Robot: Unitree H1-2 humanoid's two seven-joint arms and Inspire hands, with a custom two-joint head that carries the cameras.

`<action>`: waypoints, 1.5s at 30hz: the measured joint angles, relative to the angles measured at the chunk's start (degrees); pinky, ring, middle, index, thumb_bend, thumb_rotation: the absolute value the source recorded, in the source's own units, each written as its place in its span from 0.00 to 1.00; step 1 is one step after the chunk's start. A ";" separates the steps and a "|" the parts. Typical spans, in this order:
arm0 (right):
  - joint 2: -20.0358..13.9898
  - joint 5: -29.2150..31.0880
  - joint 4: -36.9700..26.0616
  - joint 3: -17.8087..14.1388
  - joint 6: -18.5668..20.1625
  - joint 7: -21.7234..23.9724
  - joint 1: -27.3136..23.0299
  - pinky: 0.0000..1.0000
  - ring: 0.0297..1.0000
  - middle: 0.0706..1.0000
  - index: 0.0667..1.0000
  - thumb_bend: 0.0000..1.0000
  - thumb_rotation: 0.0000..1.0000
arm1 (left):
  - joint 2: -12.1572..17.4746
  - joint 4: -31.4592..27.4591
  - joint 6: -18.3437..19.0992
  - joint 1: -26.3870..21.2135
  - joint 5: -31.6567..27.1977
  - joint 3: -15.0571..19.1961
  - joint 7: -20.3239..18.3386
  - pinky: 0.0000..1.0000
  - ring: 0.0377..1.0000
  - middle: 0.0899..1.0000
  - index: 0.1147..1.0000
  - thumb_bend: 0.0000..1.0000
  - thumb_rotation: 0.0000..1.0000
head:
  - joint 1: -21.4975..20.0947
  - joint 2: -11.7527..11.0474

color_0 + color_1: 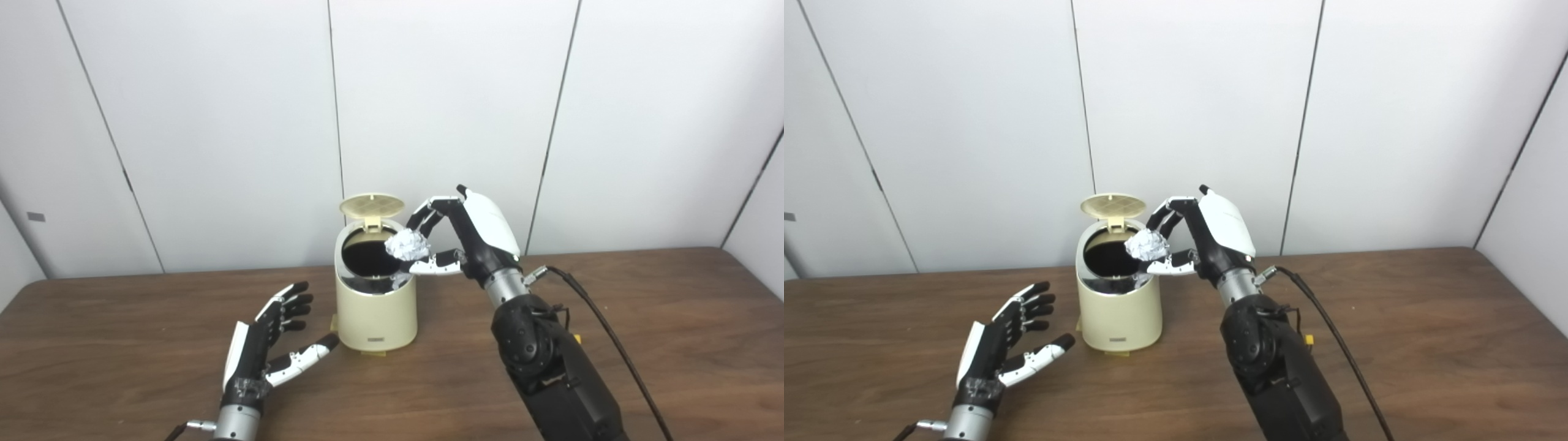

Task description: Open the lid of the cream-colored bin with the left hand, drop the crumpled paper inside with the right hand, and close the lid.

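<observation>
The cream-colored bin (375,312) stands upright on the wooden table (643,331), with its round lid (372,207) tipped up and open at the back. Its dark inside shows. My right hand (456,236) is shut on the crumpled paper (407,245) and holds it over the right rim of the bin's opening. My left hand (269,343) is open and empty, just above the table to the left of the bin, its thumb tip close to the bin's base. In the right eye view the paper (1146,245) sits at the same rim.
A black cable (603,337) runs from my right wrist across the table to the front right. White wall panels (214,122) stand close behind the bin.
</observation>
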 measured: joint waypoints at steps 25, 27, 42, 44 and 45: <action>2.14 5.35 6.42 0.96 -1.10 0.03 -1.89 1.00 0.74 0.62 0.67 0.80 0.16 | -0.61 -0.23 0.12 0.11 1.09 -0.80 1.15 0.76 0.77 0.77 0.85 0.80 0.28 | 1.94 0.62; 1.53 5.73 6.57 1.82 -1.02 1.61 -1.90 0.93 0.79 0.71 0.76 0.89 0.23 | -0.61 -0.23 0.12 0.12 1.09 -0.89 1.19 0.76 0.77 0.76 0.85 0.80 0.28 | 1.94 0.62; -0.66 5.87 3.72 4.67 2.65 8.70 -2.01 0.78 0.86 0.89 0.85 0.90 0.24 | -0.65 -0.32 0.14 0.14 1.03 -1.22 1.27 0.77 0.77 0.76 0.85 0.81 0.27 | 1.94 0.62; -0.78 5.96 3.41 4.64 2.84 8.94 -1.97 0.81 0.86 0.88 0.85 0.90 0.24 | -0.64 -0.32 0.16 0.14 1.03 -1.22 1.27 0.77 0.77 0.76 0.85 0.80 0.28 | 2.02 0.62; -0.81 6.04 3.30 4.63 2.84 8.94 -1.89 0.80 0.86 0.88 0.85 0.90 0.23 | -0.64 -0.32 0.16 0.14 1.03 -1.24 1.27 0.77 0.77 0.76 0.85 0.80 0.28 | 2.02 0.70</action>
